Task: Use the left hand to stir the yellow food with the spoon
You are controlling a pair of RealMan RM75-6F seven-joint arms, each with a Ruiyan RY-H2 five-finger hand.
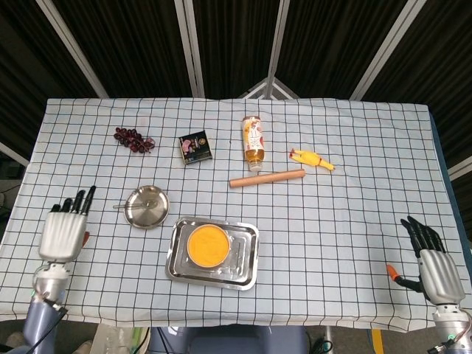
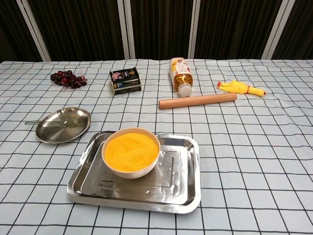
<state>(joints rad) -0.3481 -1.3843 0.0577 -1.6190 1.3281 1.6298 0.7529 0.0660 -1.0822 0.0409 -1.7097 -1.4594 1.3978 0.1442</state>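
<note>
1. Table (image 1: 354,221): covered by a white cloth with a black grid; everything below sits on it.
2. Tray (image 1: 247,265): steel, rectangular, near the front edge, a little left of centre. It holds the bowl.
3. Bowl (image 2: 108,164): white, in the left half of the tray, filled with yellow food (image 1: 207,245); surface smooth, nothing in it.
4. Left hand (image 1: 64,230): at the table's left front edge, back facing up, fingers straight and apart, holding nothing. Seen in head view only.
5. Right hand (image 1: 431,258): at the right front corner, fingers extended and spread, holding nothing. Seen in head view only.
6. Plate (image 1: 155,215): small round steel dish, just left and behind the tray, not touching it.
7. Spoon (image 2: 53,123): steel, lying flat with its bowl end on the plate and the handle sticking out over the plate's left rim toward the left hand. Handle tip and left hand are apart; the spoon lies right of and slightly behind the hand, between it and the tray. Near the bowl, not in it.
8. Rolling pin (image 1: 266,178): wooden, lying behind the tray, slightly tilted.
9. Bottle (image 1: 253,142): on its side, amber liquid, cap toward the pin.
10. Box (image 1: 195,147): small, dark, left of the bottle.
11. Grapes (image 1: 133,139): dark bunch, back left.
12. Chicken toy (image 1: 311,158): yellow rubber, right of the bottle.
</note>
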